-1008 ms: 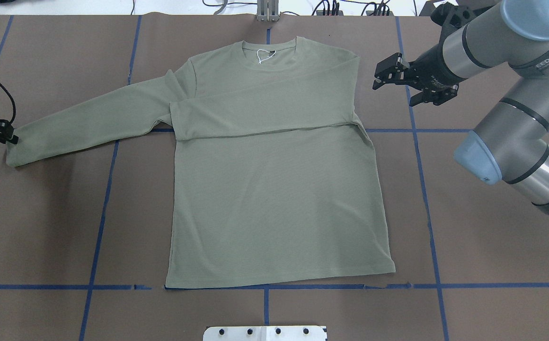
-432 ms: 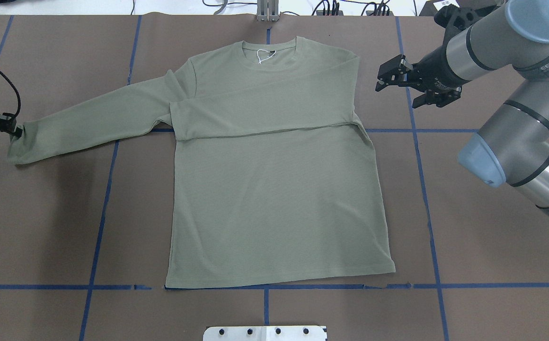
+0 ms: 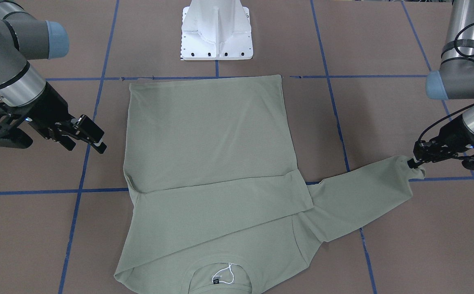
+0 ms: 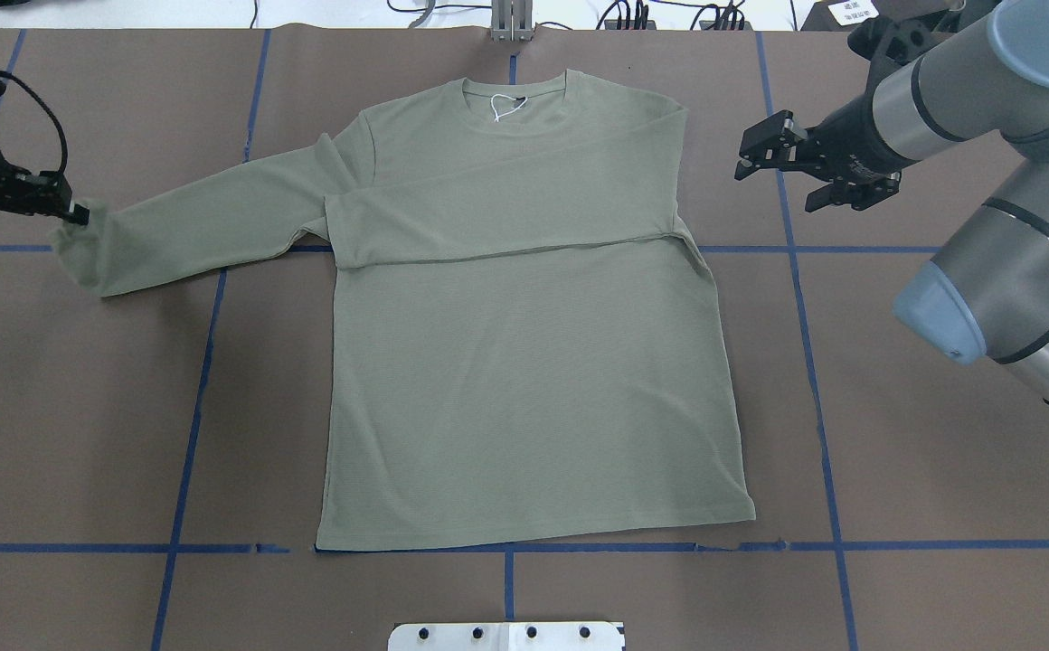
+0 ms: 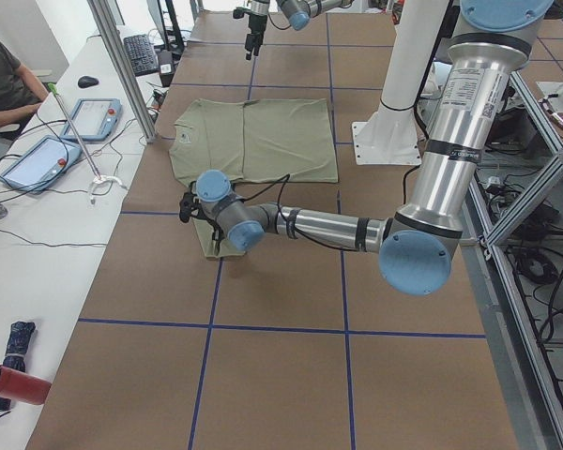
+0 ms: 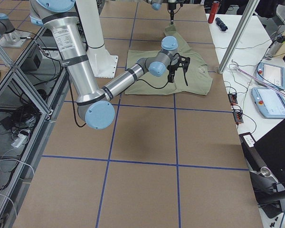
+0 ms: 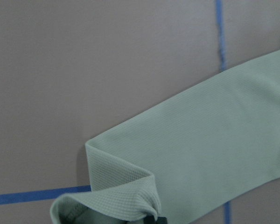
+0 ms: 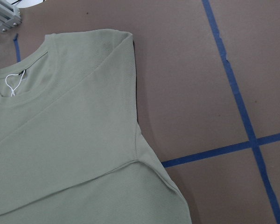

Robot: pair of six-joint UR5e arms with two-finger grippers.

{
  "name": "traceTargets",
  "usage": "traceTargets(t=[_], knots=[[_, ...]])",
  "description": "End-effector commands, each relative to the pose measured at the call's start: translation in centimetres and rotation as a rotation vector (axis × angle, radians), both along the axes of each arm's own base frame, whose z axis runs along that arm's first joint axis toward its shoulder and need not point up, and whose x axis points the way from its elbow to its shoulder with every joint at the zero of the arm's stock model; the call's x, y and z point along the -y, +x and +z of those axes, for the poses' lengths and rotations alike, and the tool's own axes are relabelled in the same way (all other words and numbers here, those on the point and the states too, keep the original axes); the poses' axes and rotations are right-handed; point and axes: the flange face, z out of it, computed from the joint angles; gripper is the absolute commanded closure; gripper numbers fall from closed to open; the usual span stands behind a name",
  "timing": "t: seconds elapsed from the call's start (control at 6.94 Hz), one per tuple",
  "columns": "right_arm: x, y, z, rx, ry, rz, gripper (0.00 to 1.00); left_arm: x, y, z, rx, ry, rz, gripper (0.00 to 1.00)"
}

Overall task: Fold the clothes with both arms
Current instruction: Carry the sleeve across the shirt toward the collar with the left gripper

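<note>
The sage-green long-sleeved shirt (image 4: 524, 380) lies flat on the brown table, collar at the far edge, white string (image 4: 506, 107) at the neck. One sleeve (image 4: 506, 217) is folded across the chest. The other sleeve (image 4: 208, 221) stretches out to the left. My left gripper (image 4: 80, 215) is shut on that sleeve's cuff (image 7: 116, 196), which is raised and curled over; the same gripper (image 3: 412, 163) shows pinching it in the front view. My right gripper (image 4: 773, 181) hovers open beside the shirt's right shoulder, touching nothing, and it (image 3: 86, 147) holds nothing.
The white pedestal base (image 3: 216, 32) stands at the near table edge behind the shirt's hem. Blue tape lines (image 4: 814, 380) grid the table. A person (image 5: 5, 80) sits at a side desk with tablets (image 5: 33, 159).
My left gripper has closed on the cuff, lifted it and carried it rightward and towards the far edge, curling the sleeve end. The right gripper drew back slightly to the right.
</note>
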Motion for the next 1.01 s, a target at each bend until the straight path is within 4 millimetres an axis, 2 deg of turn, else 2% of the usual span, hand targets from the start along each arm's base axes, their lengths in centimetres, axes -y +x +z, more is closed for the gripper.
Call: traceTargets(t=[0.0, 0.14, 0.29, 0.43, 0.58, 0.72, 0.86], knots=[[0.0, 4.6, 4.5, -0.067, 0.052, -0.017, 0.00, -0.4, 8.4, -12.7, -0.140, -0.079, -0.003, 1.00], [0.1, 7.0, 6.7, -0.105, 0.081, -0.025, 0.00, -0.8, 14.4, -19.6, -0.194, -0.127, -0.050, 1.00], [0.1, 9.0, 8.5, -0.137, 0.099, -0.031, 0.00, -1.6, 19.4, -25.3, -0.245, -0.162, -0.096, 1.00], [-0.1, 11.0, 10.6, -0.172, 0.121, -0.046, 0.00, -0.3, 22.4, -30.0, -0.280, -0.192, -0.144, 1.00], [-0.4, 13.4, 12.6, -0.197, 0.139, -0.063, 0.00, 1.5, 25.9, -35.7, -0.316, -0.236, -0.198, 1.00], [-0.4, 15.7, 13.4, -0.190, 0.158, -0.081, 0.00, 0.5, 32.2, -40.3, -0.330, -0.256, -0.256, 1.00], [-0.1, 17.4, 14.3, -0.179, 0.160, -0.091, 0.00, -2.7, 37.0, -40.9, -0.326, -0.240, -0.274, 1.00]])
